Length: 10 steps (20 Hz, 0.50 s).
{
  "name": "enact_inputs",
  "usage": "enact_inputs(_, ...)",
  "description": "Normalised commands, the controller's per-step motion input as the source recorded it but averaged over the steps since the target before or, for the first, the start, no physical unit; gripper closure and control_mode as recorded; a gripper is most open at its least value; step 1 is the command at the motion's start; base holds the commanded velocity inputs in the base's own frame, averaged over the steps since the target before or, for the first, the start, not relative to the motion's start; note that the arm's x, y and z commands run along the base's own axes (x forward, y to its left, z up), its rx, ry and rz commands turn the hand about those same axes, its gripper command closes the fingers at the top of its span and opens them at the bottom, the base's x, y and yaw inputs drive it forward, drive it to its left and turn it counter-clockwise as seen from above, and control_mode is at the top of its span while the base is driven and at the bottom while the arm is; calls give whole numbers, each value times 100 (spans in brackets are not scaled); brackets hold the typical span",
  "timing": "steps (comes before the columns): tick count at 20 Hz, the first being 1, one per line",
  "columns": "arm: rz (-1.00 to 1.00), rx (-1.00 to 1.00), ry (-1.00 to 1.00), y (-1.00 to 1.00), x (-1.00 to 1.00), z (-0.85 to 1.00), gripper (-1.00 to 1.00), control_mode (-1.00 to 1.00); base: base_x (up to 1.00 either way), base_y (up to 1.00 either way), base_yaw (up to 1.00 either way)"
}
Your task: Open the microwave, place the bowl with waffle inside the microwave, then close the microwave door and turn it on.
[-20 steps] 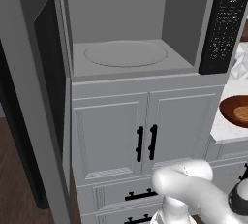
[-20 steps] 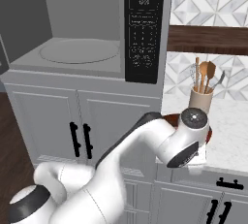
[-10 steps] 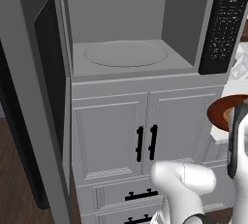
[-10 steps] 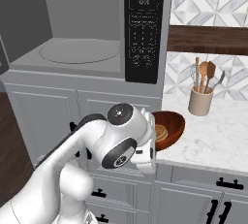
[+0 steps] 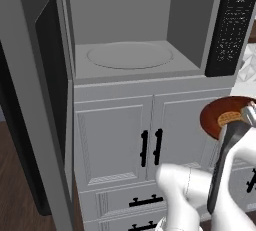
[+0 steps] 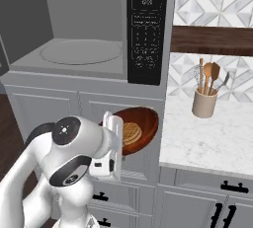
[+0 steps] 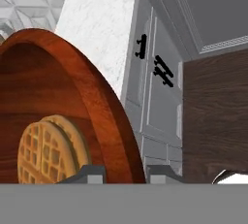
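The microwave (image 5: 125, 20) stands open, its round grey turntable (image 5: 130, 55) bare and its black keypad (image 5: 232, 25) on the right. Swung out to the left is the microwave door (image 5: 30, 105). My gripper (image 6: 114, 129) is shut on the rim of the reddish-brown bowl with waffle (image 6: 142, 122), held tilted in the air in front of the grey cabinets, below and right of the microwave opening. Seen from the left base, the bowl (image 5: 222, 116) hangs at the right with the waffle (image 5: 230, 119) inside. In the hand view the bowl's rim (image 7: 97, 97) runs down between my fingertips (image 7: 89, 172).
Grey panelled cabinet doors (image 5: 145, 145) with black handles lie below the microwave. A marble counter (image 6: 212, 138) to the right holds a crock of utensils (image 6: 204, 101). Drawers with black pulls (image 6: 237, 187) sit under it. Dark wood floor lies at the left.
The arm has swung left with the bowl, carrying it off the counter to a spot in front of the cabinets under the microwave. The bowl has tilted.
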Motion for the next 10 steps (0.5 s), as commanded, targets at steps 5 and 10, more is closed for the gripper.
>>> enact_inputs(5,20,12,-14,73,-27,50,100,-100,0,0,0)
enact_inputs(10,19,13,-20,83,-15,51,100,-100,0,0,0)
